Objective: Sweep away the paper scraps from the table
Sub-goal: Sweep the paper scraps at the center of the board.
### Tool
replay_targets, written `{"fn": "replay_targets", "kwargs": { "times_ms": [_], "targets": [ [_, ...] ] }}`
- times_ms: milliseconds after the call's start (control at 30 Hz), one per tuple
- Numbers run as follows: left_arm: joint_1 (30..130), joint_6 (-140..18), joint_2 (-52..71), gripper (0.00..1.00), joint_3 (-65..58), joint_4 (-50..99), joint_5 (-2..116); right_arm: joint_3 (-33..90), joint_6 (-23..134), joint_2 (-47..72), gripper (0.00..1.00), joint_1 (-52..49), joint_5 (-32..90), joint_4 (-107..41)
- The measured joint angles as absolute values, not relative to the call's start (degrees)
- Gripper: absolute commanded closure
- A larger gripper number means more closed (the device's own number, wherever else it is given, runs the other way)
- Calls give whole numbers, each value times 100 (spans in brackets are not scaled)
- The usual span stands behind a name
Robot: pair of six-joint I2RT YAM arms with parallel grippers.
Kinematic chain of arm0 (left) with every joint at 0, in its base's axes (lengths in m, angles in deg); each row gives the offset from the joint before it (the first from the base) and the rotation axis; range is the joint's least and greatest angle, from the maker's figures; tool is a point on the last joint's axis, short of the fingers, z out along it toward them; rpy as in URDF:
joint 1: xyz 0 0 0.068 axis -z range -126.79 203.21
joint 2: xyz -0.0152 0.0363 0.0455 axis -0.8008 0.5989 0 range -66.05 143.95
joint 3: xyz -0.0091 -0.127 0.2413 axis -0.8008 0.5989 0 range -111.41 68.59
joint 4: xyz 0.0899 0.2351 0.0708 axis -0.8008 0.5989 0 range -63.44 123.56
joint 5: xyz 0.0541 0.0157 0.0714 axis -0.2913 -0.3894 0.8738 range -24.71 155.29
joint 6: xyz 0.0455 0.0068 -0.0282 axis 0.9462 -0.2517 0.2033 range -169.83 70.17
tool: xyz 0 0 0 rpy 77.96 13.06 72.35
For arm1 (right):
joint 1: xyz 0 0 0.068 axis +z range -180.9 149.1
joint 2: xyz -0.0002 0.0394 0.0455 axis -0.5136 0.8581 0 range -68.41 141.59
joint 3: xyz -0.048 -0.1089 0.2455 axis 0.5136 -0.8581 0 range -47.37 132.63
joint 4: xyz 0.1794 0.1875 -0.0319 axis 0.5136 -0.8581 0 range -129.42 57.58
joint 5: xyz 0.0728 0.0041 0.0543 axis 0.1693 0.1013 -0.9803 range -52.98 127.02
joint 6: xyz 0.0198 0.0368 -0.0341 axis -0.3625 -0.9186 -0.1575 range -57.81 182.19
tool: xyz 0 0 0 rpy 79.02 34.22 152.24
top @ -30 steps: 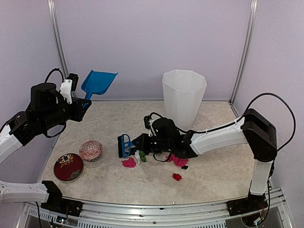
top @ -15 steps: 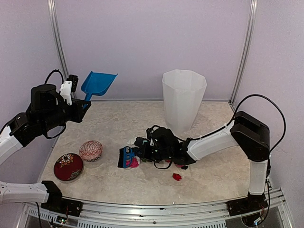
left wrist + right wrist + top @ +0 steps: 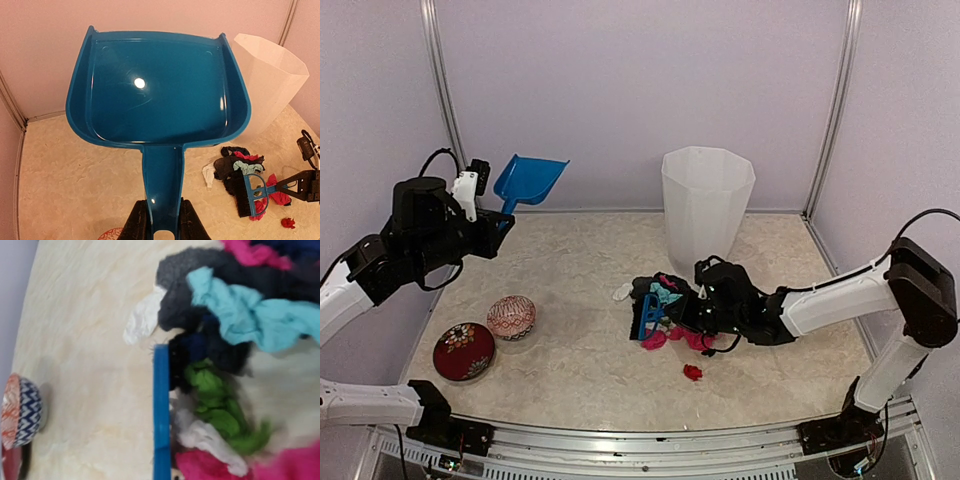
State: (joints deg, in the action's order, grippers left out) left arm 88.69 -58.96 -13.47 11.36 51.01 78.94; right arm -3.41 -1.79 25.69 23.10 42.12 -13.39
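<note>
Top view: left hand (image 3: 498, 222) pinches the handle of the blue dustpan (image 3: 530, 178), held up off the table (image 3: 570, 385) at far left. Right hand (image 3: 682, 312) sits low, clamped on the blue brush (image 3: 645, 318). The paper scraps (image 3: 666, 336) are bunched against the brush, just in front of the white bin (image 3: 708, 205). One red scrap (image 3: 692, 372) lies apart, nearer the bases. Left wrist: fingers (image 3: 139, 224) pressed on the dustpan handle, pan empty; scraps and brush lower right. Right wrist: own fingers out of frame; teal, black, green, white and pink scraps touch the brush's right side; patterned bowl (image 3: 20, 410) at left edge.
</note>
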Motion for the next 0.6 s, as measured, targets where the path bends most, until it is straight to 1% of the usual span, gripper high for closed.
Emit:
{"fn": "replay_targets", "kwargs": {
  "times_ms": [233, 367, 467, 600],
  "targets": [
    [8410, -5922, -1339, 100, 1136, 5081, 7531, -431, 223, 1503, 100, 2292, 4647, -1929],
    [8285, -5968, -1297, 100, 1136, 5028, 7429, -149, 612, 1350, 100, 2321, 4842, -2062],
    [8279, -5999, -1227, 100, 1136, 5017, 7346, 129, 1206, 1345, 100, 2336, 4997, -2080],
    [8290, -6034, -1124, 100, 1136, 5020, 7298, 560, 2607, 1431, 100, 2338, 5121, -1894]
  ]
}}
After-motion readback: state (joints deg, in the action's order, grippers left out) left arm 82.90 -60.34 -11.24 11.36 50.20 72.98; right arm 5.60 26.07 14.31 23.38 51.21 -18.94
